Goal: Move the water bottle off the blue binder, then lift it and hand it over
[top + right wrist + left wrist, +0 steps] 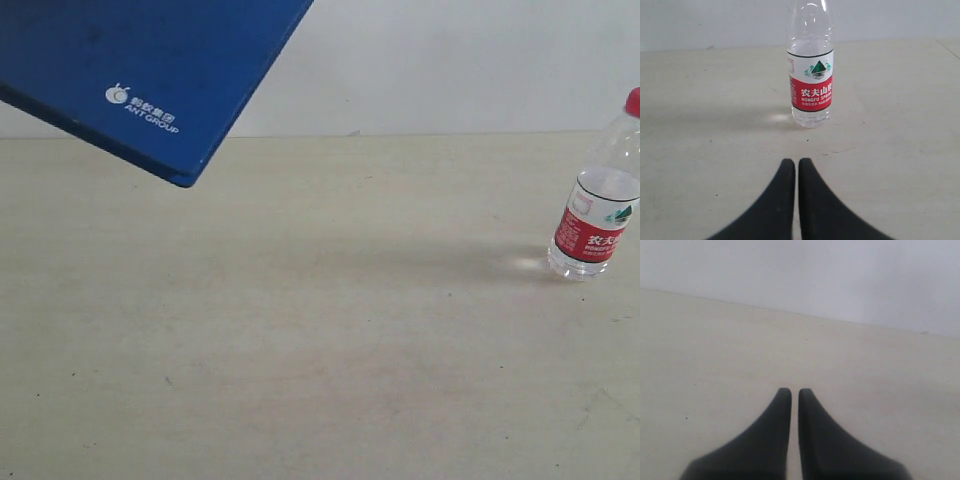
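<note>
The water bottle [597,200] stands upright on the table at the far right, red cap on top, red-and-white label facing out. The blue binder [140,70] fills the upper left corner, tilted with one corner pointing down, above the table; what carries it is outside the frame. In the right wrist view the bottle [810,75] stands a short way ahead of my right gripper [796,162], which is shut and holds nothing. My left gripper [795,392] is shut too, with only bare table under it. Neither gripper shows in the exterior view.
A pale beige table [300,330] runs back to a white wall [450,60]. The bottle stands close to the exterior view's right edge, and its cap is cut off in the right wrist view.
</note>
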Controlling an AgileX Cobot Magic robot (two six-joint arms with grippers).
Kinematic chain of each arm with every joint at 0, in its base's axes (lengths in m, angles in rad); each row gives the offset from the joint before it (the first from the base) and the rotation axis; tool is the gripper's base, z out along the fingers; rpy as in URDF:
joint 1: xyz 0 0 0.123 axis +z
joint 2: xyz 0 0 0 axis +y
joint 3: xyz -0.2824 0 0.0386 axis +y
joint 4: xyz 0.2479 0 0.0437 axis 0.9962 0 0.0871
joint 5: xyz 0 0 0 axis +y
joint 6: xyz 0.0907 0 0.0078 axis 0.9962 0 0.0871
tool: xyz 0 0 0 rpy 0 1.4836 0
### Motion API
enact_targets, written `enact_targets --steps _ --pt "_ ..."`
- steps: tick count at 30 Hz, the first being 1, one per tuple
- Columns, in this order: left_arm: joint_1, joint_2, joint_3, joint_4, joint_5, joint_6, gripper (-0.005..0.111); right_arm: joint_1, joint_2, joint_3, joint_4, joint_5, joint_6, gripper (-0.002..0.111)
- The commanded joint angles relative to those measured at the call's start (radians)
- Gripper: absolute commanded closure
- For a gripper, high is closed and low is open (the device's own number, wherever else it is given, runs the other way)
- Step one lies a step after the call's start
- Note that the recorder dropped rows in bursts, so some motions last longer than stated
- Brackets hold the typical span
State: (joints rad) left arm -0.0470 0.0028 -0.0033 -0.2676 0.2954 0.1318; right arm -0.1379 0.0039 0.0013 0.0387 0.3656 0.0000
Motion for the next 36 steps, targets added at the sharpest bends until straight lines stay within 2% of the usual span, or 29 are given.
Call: enact_targets --steps 1,3,6,7,17,36 --pt "0.002 -0.003 0.003 -0.003 -0.004 0.003 0.101 -0.004 -0.004 -0.001 0.004 -0.001 0.0 0.108" --pt "0.03 -0.003 0.003 -0.003 -0.004 0.003 0.101 -0.004 -0.004 -0.001 0.004 -0.001 0.0 0.108" --pt "0.154 -0.003 0.003 -0.006 0.097 0.013 0.101 -0.004 -0.004 -0.001 0.004 -0.001 0.0 0.108" --pt "0.166 -0.003 0.003 -0.013 0.107 0.017 0.101 -0.004 -0.004 -0.001 0.004 -0.001 0.0 0.108" --pt "0.084 -0.003 0.003 0.033 0.059 0.017 0.101 -0.004 -0.004 -0.001 0.004 -0.001 0.0 0.108" --pt "0.086 -0.003 0.003 0.044 0.064 0.017 0.101 -0.004 -0.004 -0.001 0.004 -0.002 0.0 0.108"
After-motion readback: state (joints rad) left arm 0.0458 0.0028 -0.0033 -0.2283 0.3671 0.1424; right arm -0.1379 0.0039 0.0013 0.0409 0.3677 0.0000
